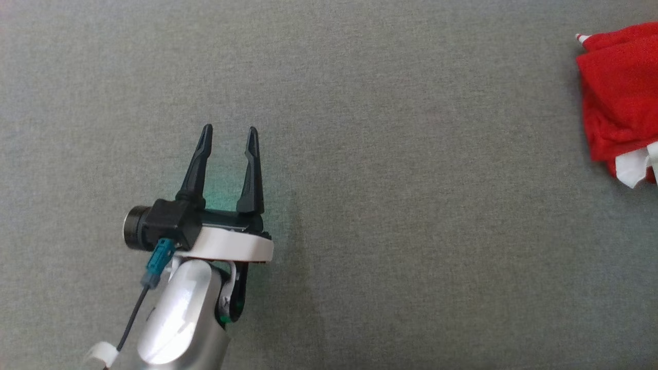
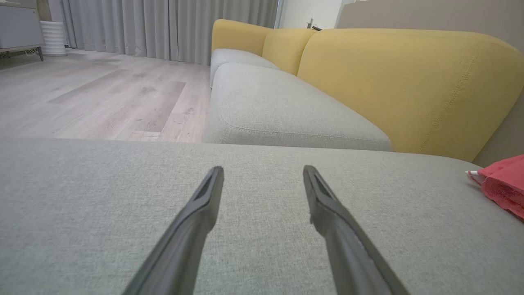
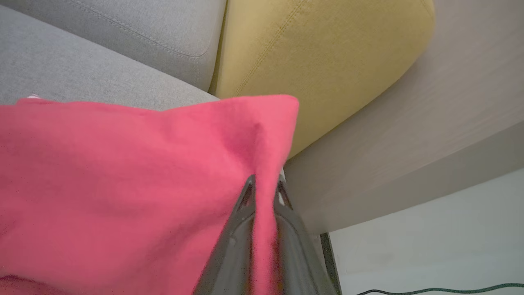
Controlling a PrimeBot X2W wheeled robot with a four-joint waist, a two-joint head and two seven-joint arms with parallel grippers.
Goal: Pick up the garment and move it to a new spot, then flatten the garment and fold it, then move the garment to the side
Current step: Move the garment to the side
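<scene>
L gripper: you've got it hanging over the grey seat cushion, fingers spread wide, nothing betw. them.

Garment: red, w/ white trim, bunched on the same cushion. It sits well off to the L gripper's right and a bit ahead of its tips. No contact w/ that gripper.

R gripper: jaws pinched tight on the garment's edge. A fold of red cloth runs down betw. the two fingers, and the rest spreads out to that gripper's left in its wrist cam.

Past the R tips: yellow backrest.

Ahead of the L tips: more grey seat and the backrest, w/ wood floor ahead-left.
</scene>
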